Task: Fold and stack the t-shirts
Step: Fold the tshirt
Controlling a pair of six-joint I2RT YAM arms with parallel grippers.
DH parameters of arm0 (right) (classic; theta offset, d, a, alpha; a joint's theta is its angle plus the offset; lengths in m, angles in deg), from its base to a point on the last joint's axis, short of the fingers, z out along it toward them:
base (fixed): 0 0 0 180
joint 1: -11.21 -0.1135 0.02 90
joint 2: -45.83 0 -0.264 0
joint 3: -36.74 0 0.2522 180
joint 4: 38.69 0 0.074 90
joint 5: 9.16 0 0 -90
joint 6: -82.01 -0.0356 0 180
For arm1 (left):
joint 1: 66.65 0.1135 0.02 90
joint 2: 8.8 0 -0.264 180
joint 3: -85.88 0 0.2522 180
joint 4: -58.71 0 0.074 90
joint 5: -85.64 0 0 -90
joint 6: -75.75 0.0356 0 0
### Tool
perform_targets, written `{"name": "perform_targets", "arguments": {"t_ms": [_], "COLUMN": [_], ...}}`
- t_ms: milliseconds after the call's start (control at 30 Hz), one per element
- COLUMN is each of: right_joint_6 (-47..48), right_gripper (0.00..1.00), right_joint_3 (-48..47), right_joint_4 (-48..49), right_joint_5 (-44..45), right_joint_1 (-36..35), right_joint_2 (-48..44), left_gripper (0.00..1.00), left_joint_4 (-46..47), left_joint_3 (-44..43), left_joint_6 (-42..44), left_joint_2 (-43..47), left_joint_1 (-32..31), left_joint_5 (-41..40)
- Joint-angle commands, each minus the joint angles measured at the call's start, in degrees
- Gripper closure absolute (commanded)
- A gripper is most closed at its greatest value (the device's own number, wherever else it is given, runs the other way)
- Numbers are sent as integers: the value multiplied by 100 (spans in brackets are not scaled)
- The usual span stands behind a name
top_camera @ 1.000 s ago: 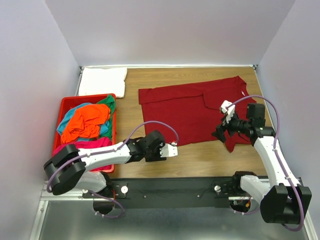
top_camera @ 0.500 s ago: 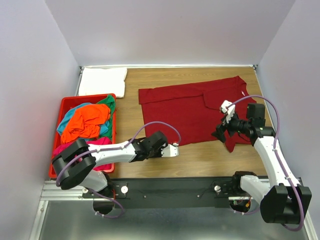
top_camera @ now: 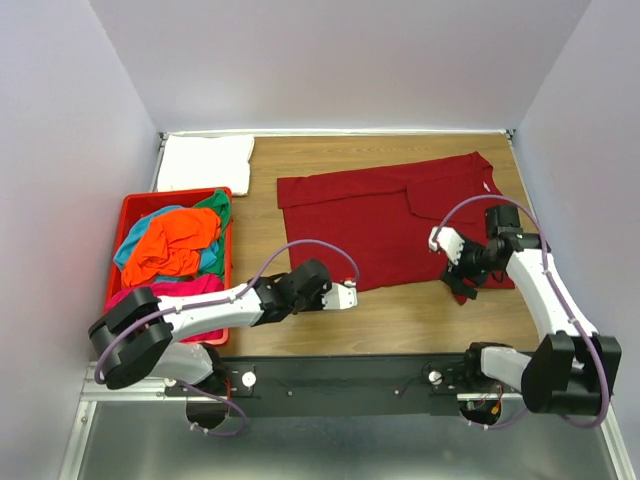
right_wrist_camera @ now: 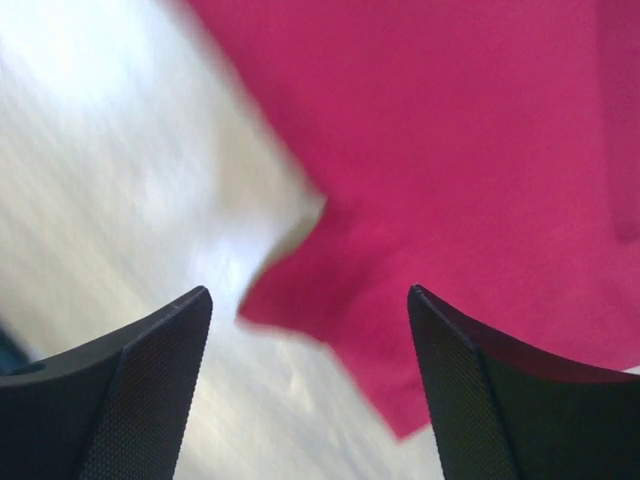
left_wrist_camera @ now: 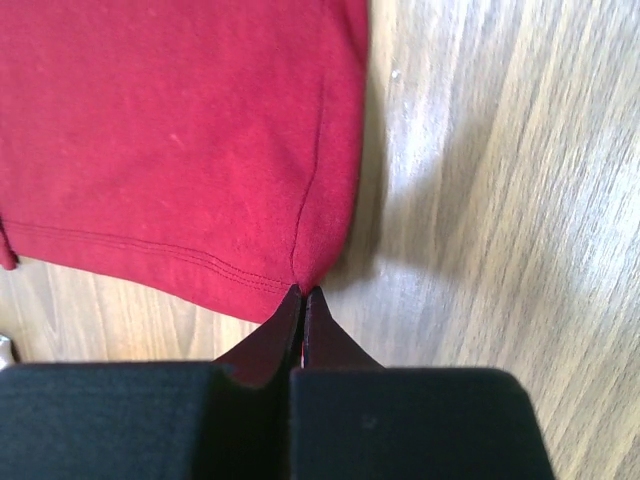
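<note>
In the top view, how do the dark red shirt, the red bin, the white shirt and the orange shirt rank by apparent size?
1. dark red shirt
2. red bin
3. white shirt and orange shirt: these look about alike, so I do not rank one above the other.

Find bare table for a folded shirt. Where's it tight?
Free: wood strip between the red bin plus white shirt and the dark red shirt; strip behind that shirt to the back wall; near edge between left arm and right arm. Tight: heaped bin; right side under that arm.
</note>
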Motion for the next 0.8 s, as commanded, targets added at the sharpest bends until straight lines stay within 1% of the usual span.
{"name": "perform_targets", "arguments": {"t_ms": [0,100,200,333,367,433,533,633,667,700,767], "right_joint_6": [1429,1947,2046,1879,1809,1598,1317,1184,1158,1071,956], "right_gripper": [17,17,17,19,20,24,30,40,46,59,71], "right_joint_3": [-63,200,350,429,446,447,341,306,280,253,122], "right_joint_4": [-1453,-1384,-1217,-708,-437,-119,75,260,278,278,261], "right_joint_5": [1169,1686,2039,2049,2022,1952,1776,1715,1688,1619,1539], "right_joint_1": [29,29,29,38,29,29,21,12,3,3,-58], "right_joint_2": [373,400,470,733,803,1014,1243,1366,1375,1410,1463], "left_gripper": [100,100,100,100,100,100,100,100,100,100,100], "left_joint_4": [188,310,398,495,504,513,539,566,566,574,583], "left_joint_3": [94,129,173,217,217,235,261,252,252,252,252], "left_joint_6": [-22,-13,-13,31,31,31,31,31,31,31,40], "left_joint_2": [139,174,280,394,420,455,491,491,499,491,491], "left_joint_1": [-21,-21,-21,-21,-21,-12,-21,-21,-21,-12,-12], "left_joint_5": [17,-19,-27,-10,-19,-19,-10,-19,-19,-19,-10]}}
